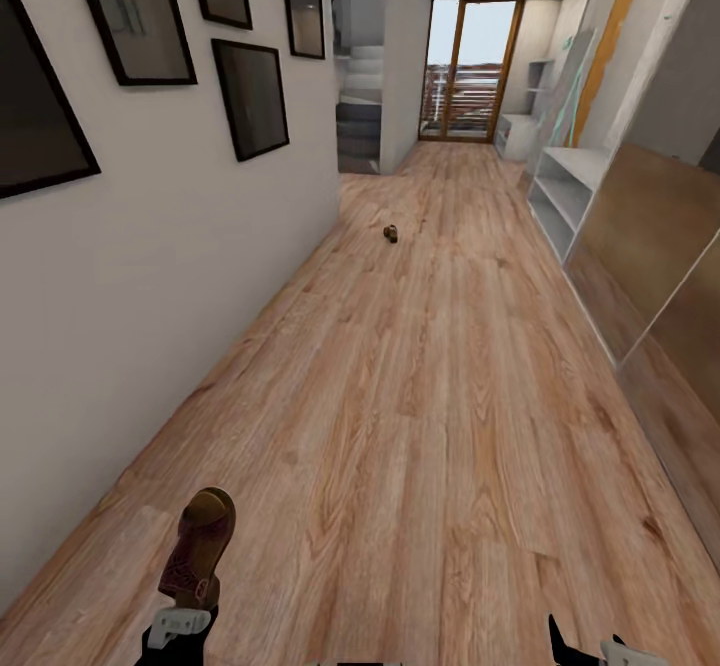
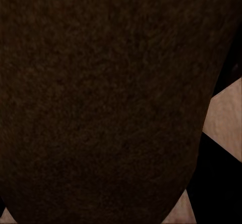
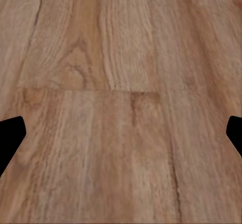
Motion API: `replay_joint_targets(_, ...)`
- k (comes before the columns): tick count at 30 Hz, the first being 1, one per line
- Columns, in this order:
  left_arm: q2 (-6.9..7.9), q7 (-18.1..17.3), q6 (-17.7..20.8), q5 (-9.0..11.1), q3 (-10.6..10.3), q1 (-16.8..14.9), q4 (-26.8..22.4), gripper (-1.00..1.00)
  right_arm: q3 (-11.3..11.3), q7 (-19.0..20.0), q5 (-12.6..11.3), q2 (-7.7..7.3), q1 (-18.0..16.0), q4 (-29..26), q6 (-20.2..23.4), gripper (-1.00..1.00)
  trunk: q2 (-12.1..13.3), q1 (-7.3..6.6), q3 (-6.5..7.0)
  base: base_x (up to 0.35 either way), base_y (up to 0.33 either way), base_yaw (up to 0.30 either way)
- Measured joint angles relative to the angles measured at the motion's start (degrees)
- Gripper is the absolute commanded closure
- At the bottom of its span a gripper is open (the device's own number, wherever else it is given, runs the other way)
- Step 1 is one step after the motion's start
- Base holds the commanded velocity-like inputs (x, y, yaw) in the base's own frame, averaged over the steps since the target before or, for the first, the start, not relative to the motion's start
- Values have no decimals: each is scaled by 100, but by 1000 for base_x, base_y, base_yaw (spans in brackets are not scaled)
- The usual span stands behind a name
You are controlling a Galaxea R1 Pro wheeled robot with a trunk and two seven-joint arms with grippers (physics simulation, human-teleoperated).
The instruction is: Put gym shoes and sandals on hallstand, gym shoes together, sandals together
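Left gripper [image 1: 185,618] clamped on one sandal [image 1: 200,544], sole upright; right gripper [image 1: 590,649] spread wide, empty over corridor floor [image 3: 121,103]. Carry level to hallstand [image 1: 570,191] far right; small brown object [image 1: 391,233] lies ahead.

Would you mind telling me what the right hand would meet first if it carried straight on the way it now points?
Most likely the corridor floor: the right hand is open and empty, with bare wood planks ahead of it. How far off the floor is cannot be judged.
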Motion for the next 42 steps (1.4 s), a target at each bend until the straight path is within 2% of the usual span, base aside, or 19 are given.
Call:
replay_joint_targets(28,0,3,0,9,9,-1,2,100,1,17,-1,2,1,-7,0,-100,0,0,2,339,2,-18)
replay_joint_targets(42,0,4,-1,12,10,4,0,100,1,18,0,2,0,-5,0,-100,0,0,16,332,120,-88)
